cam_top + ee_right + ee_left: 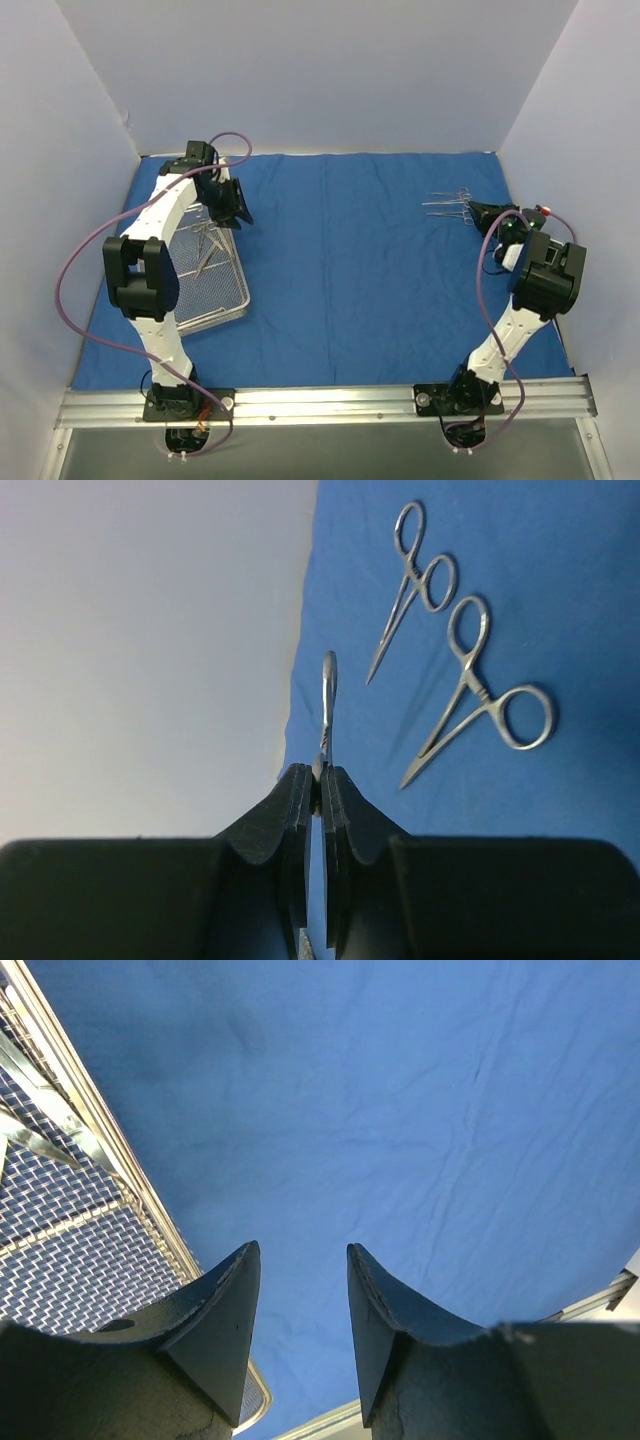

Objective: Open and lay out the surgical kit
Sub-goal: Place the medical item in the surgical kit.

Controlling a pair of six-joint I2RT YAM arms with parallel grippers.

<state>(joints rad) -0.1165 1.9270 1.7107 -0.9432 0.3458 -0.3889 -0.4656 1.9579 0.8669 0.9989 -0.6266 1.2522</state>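
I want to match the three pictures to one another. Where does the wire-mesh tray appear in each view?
Top external: wire-mesh tray, left of centre on the blue cloth.
Left wrist: tray along the left edge, rim and mesh, with metal instruments in it.
Right wrist: not in it.
Shared landmark: the blue cloth, in all three views.

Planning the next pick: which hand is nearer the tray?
Left. The left hand hovers beside the tray's far right corner; the right hand is across the cloth near its right edge, holding a tool.

White links (175, 205), black joints (140, 275), purple cables (58, 283), dark grippers (302, 1247) (318, 770).
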